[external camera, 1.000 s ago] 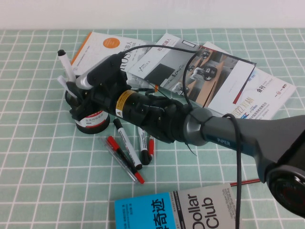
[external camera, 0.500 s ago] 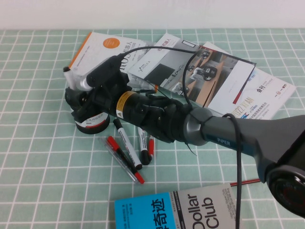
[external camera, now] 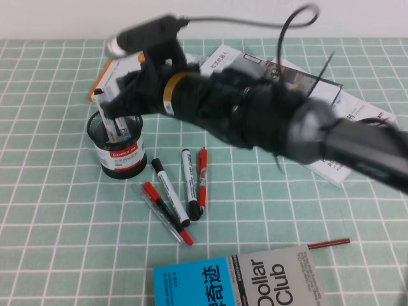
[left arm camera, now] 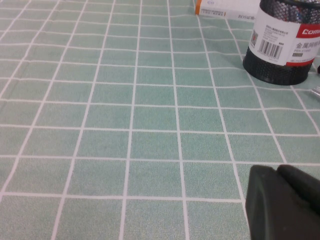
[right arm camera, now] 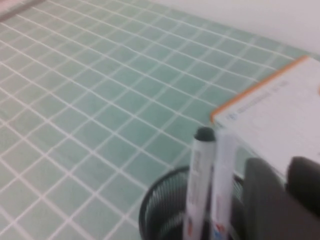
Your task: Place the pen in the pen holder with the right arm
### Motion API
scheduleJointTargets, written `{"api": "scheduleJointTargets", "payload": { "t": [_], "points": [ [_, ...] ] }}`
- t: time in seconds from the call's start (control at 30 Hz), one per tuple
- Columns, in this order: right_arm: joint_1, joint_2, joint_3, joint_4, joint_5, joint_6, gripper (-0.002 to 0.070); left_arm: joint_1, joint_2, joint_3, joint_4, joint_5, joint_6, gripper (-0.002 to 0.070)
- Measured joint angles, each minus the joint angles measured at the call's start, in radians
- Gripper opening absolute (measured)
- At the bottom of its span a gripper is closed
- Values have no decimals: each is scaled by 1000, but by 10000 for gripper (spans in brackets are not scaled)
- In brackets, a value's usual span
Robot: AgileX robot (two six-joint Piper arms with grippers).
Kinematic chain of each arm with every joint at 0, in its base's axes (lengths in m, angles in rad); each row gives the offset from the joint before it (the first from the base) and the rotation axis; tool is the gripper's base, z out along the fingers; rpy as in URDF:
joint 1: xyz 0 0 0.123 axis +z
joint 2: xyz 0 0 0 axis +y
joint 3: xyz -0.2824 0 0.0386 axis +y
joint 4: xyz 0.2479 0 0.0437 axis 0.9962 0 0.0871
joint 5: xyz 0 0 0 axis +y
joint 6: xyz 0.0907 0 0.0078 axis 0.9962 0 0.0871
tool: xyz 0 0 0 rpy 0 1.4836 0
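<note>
pen (external camera: 109,120) stands in the pen holder (external camera: 116,152): light, stiff, slick, best pinched mid-barrel. right gripper (external camera: 124,95) above it, grip unclear; left gripper (left arm camera: 282,205) parked low, can't tell either.

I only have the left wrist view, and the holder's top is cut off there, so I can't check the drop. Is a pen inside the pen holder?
Observer: Yes. In the right wrist view the pen stands upright inside the pen holder, with a second white marker beside it.
Operator: Where is the right gripper?
Observer: The high view shows the right gripper above the holder; the pen stands free of it.
Operator: Anything left on the table?
Observer: Two black-capped markers and a red-capped marker lie beside the holder. The left gripper sits low over the tablecloth, apart from them.
</note>
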Motion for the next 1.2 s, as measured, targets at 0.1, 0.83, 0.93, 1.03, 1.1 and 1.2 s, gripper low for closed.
{"api": "scheduleJointTargets", "payload": {
  "t": [0.1,0.83,0.93,1.03,1.1,1.2],
  "points": [
    [30,-83,3,10,153,-21,19,0,0,0,0,0,0,-6],
    [221,-734,387,133,903,-92,-19,0,0,0,0,0,0,-6],
    [221,-771,414,133,927,-146,-19,0,0,0,0,0,0,-6],
    [221,-799,464,133,912,-174,-19,0,0,0,0,0,0,-6],
    [221,-817,506,133,893,-179,-19,0,0,0,0,0,0,-6],
    [187,-862,601,140,800,-193,-19,0,0,0,0,0,0,-6]
  ]
}}
